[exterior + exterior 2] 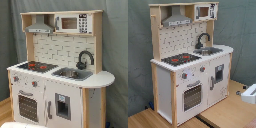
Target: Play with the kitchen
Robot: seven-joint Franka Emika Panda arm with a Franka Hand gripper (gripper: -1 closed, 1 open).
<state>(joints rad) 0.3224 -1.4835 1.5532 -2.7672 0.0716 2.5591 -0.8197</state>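
Here, nearest in the second exterior view, a bit of white robot part (249,93) pokes in at the second exterior view's right edge, near the toy. I cannot tell if the fingers are released or clenched, because they do not show.

The kitchen (55,70) stands on the wooden floor (223,112) in front of a grey curtain (117,50). Low down is the oven door (192,96) with its window, shut, and 2 red knobs above it. Next come the black hob (34,65) with red rings, the sink (72,74) and the black faucet (85,59). Higher up sits the grey hood (39,26).

I think a hard push could tip the tall toy, or a pull could snap the small faucet.
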